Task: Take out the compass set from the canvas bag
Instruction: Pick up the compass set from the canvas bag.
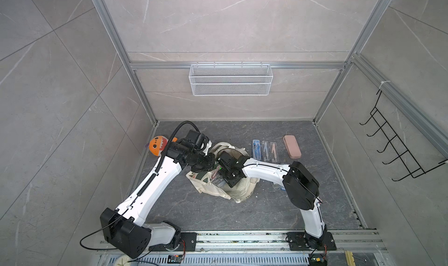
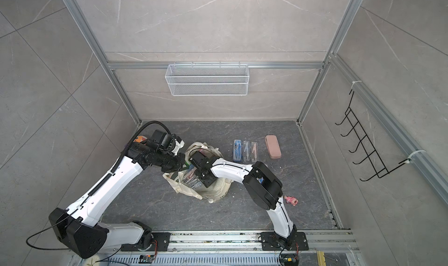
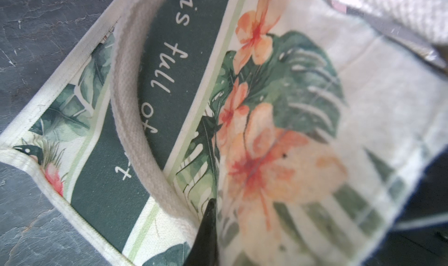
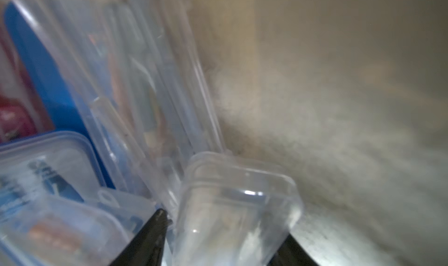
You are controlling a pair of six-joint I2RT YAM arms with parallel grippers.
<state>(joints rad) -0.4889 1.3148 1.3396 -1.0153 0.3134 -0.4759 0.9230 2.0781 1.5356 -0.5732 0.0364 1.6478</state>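
Right wrist view has the right fingers (image 4: 150,238) apart around a clear case (image 4: 232,204), likely a compass set, inside the canvas bag (image 1: 242,189) at the middle of the surface (image 1: 266,211); whether they grip it I cannot tell. Holding the bag, the left fingers (image 3: 206,233) are together on its cloth, so lifting out remains.

Both arms carried white moulded shell links (image 1: 266,170) between black joint housings (image 1: 303,184). A black corrugated cable conduit (image 1: 162,158) ran along the left arm (image 1: 155,184). Flat black base plates (image 1: 294,241) showed visible screws.

both top views look down over the whole table (image 1: 266,204); wrist views hug the canvas bag (image 3: 169,46)
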